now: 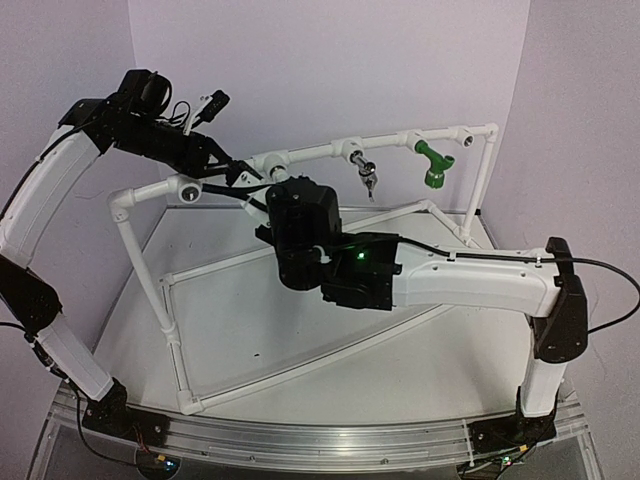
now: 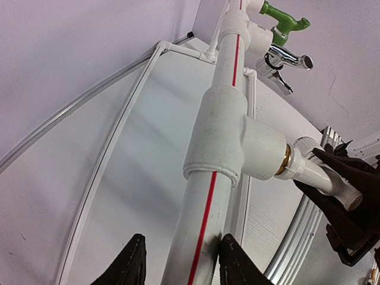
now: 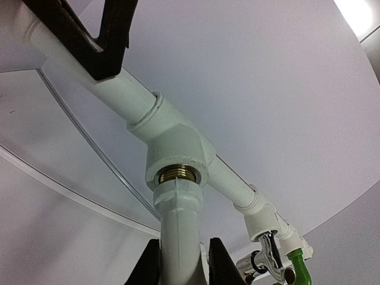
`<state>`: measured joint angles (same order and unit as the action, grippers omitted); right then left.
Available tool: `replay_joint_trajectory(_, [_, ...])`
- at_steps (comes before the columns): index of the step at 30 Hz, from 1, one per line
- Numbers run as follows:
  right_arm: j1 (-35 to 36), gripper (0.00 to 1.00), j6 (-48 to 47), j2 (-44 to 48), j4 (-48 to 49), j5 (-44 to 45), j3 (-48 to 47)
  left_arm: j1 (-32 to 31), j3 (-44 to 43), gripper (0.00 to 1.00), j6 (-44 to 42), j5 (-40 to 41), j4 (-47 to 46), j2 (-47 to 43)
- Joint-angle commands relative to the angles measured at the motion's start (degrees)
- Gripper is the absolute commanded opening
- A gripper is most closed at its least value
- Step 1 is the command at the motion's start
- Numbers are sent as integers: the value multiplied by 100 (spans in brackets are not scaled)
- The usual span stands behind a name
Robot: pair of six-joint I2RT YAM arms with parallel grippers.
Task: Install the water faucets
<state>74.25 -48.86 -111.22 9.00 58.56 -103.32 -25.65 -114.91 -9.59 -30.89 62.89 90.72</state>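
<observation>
The white water faucet (image 3: 178, 219) stands with its collar at the brass-threaded mouth of a tee fitting (image 3: 175, 145) on the pipe frame's top rail. My right gripper (image 3: 181, 264) is shut on its body. In the left wrist view the same faucet (image 2: 317, 177) pokes sideways from the tee (image 2: 237, 136), with the right gripper's black fingers (image 2: 350, 208) round it. My left gripper (image 2: 184, 264) is closed round the red-striped rail (image 2: 205, 225) just below the tee. A chrome faucet (image 1: 366, 175) and a green faucet (image 1: 432, 165) hang from fittings further along the rail.
The white pipe frame's lower rails (image 1: 170, 330) lie on the table. An open round socket (image 1: 188, 188) sits at the frame's left corner. A metal strip (image 1: 300, 435) runs along the near edge between the arm bases. Purple walls close in behind and on both sides.
</observation>
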Motion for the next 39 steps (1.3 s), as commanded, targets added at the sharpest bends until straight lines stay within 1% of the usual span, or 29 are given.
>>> replay_joint_trajectory(1, [-169, 0, 905, 39, 792, -1154, -543, -220, 208, 40, 176, -682, 650, 67])
replay_joint_trajectory(9, [-290, 0, 1669, 214, 718, -1539, -543, -221, 254, 38, 171, -702, 629, 65])
replay_joint_trajectory(24, [-479, 0, 2734, 600, 629, -2268, -327, -221, 274, 36, 160, -734, 604, 83])
replay_joint_trajectory(32, [-594, 0, 3196, 666, 581, -2405, -255, -221, 290, 35, 169, -763, 598, 78])
replay_joint_trajectory(39, [-750, 0, 3812, 822, 477, -2717, -161, -221, 313, 34, 194, -781, 583, 60])
